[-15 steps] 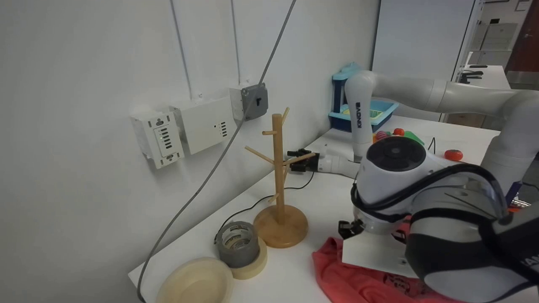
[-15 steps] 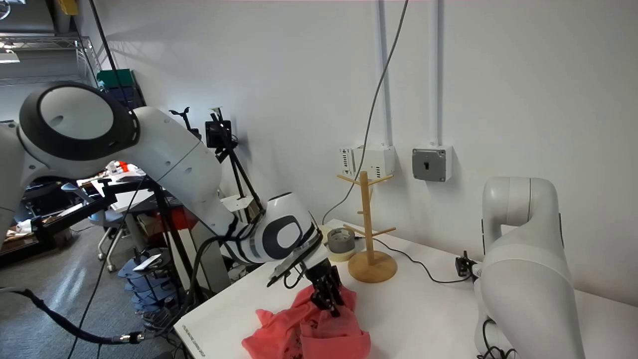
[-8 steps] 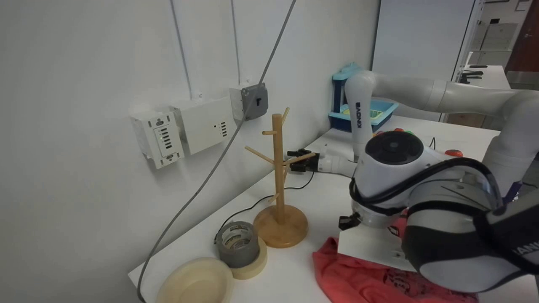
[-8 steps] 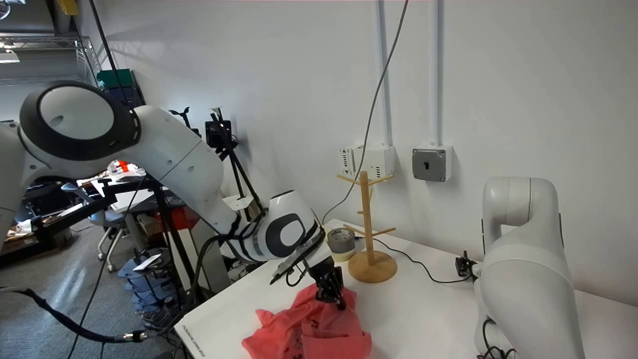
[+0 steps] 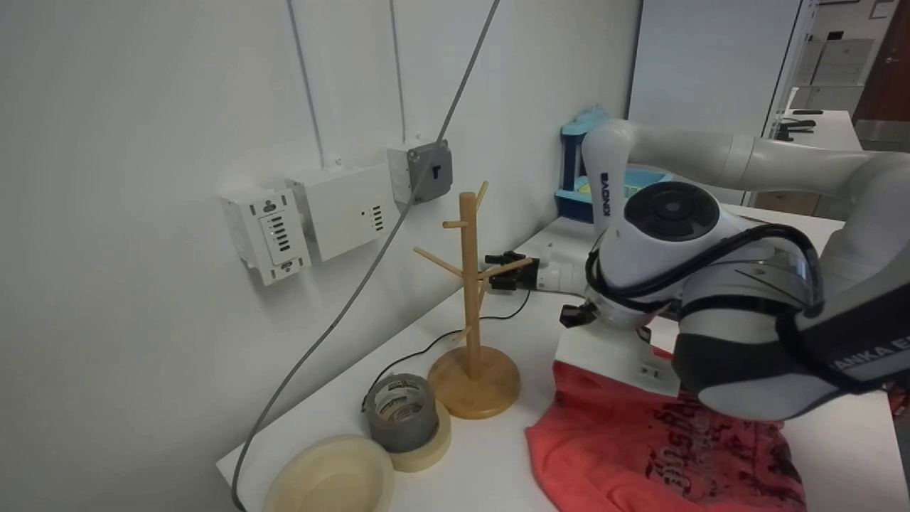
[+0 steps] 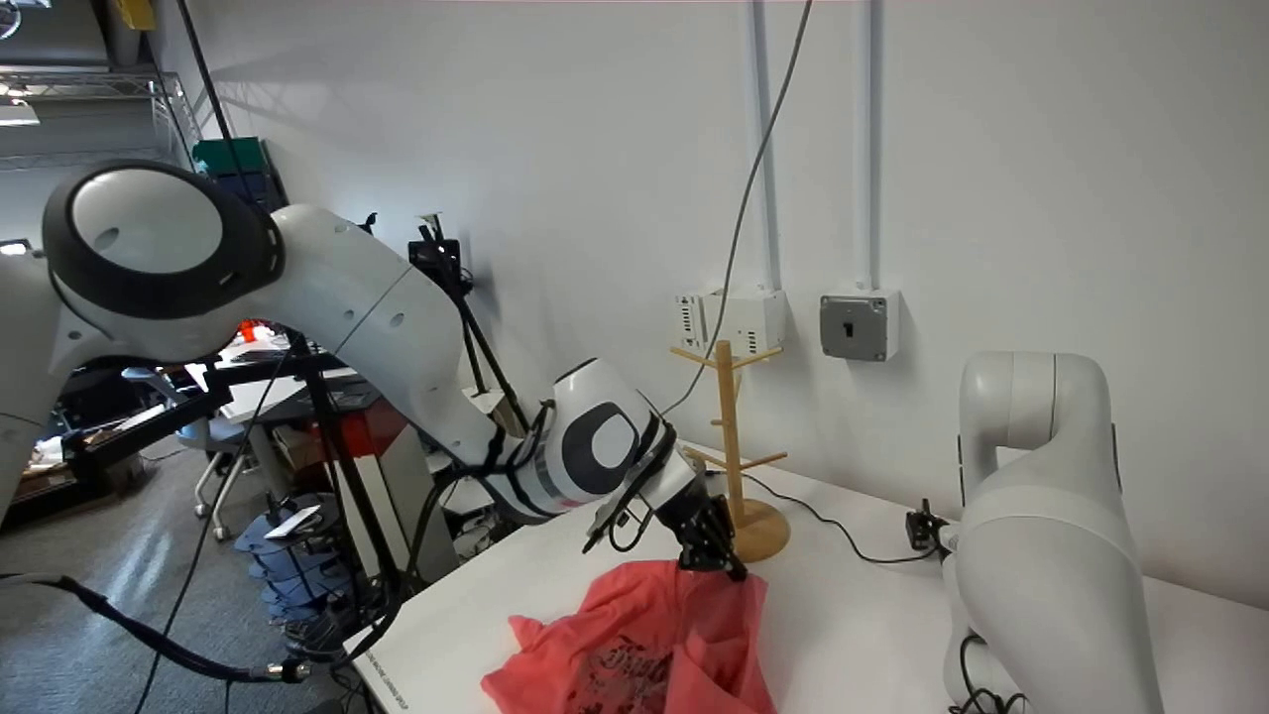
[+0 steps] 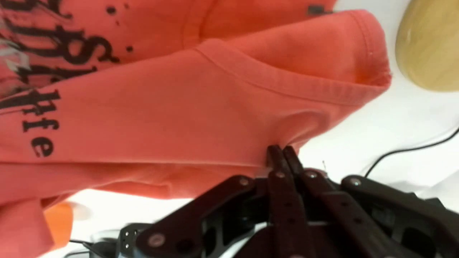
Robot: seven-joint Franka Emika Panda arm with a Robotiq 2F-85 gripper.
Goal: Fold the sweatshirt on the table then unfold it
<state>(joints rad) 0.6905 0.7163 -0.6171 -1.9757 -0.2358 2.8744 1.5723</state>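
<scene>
The coral sweatshirt lies on the white table with part of its edge raised. Its dark print faces up in both exterior views. Black fingertips pinch a fold of the cloth in the wrist view, so my gripper is shut on the sweatshirt. A sleeve-like, hemmed end sticks out beyond the grip there. In an exterior view the gripper is at the garment's upper right corner, slightly above the table. A white plate on the wrist hides the fingers in an exterior view.
The wooden peg stand is right behind the gripper. Beside it are tape rolls and a beige bowl. A second, grey arm stands on the table, with a black cable running to its hand.
My gripper has taken hold of the sweatshirt, then risen and shifted towards the stand. The cloth has been pulled along, its bunched flap has spread out, and more of the print shows.
</scene>
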